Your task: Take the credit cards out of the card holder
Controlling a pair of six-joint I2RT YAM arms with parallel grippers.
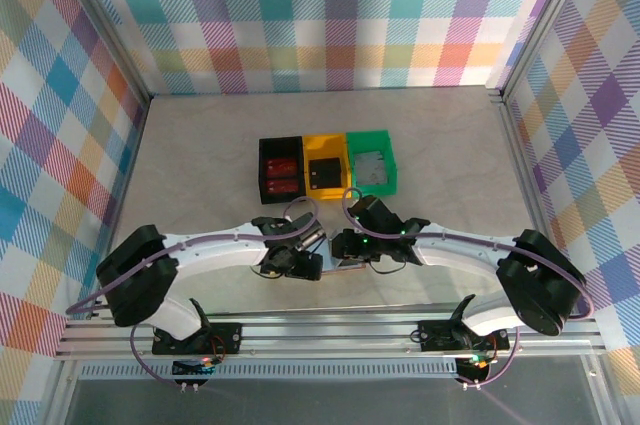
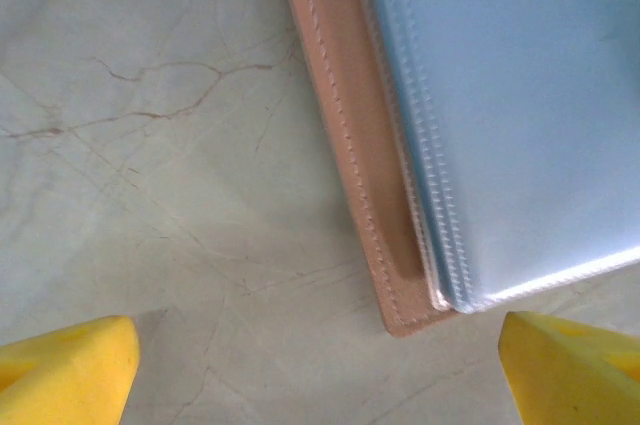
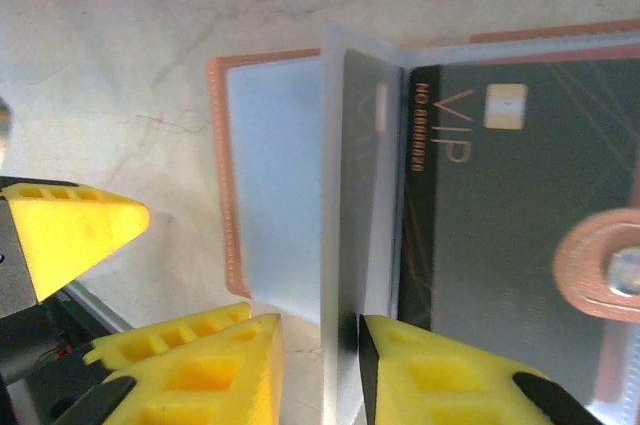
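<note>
The tan leather card holder (image 3: pixel 224 195) lies open on the table between both grippers (image 1: pixel 347 265). One clear sleeve stands up from it with a grey credit card (image 3: pixel 362 195) inside. My right gripper (image 3: pixel 320 370) straddles that sleeve, narrowly open: the right finger (image 3: pixel 440 375) touches it and a gap shows on the left. A black "VIP" credit card (image 3: pixel 520 205) fills the far pocket, under the snap tab (image 3: pixel 603 275). My left gripper (image 2: pixel 320 375) hovers wide open over the holder's stitched corner (image 2: pixel 370 165) and its pale blue pockets (image 2: pixel 520 105), with nothing between its fingers.
Three small bins stand in a row behind the arms: black (image 1: pixel 264 171) with red items, yellow (image 1: pixel 325 143) with a dark flat piece, green (image 1: pixel 372 137) with a grey flat piece. Checkered walls enclose the marbled table (image 1: pixel 200 165). The left gripper's yellow fingertip (image 3: pixel 75 230) shows beside the holder.
</note>
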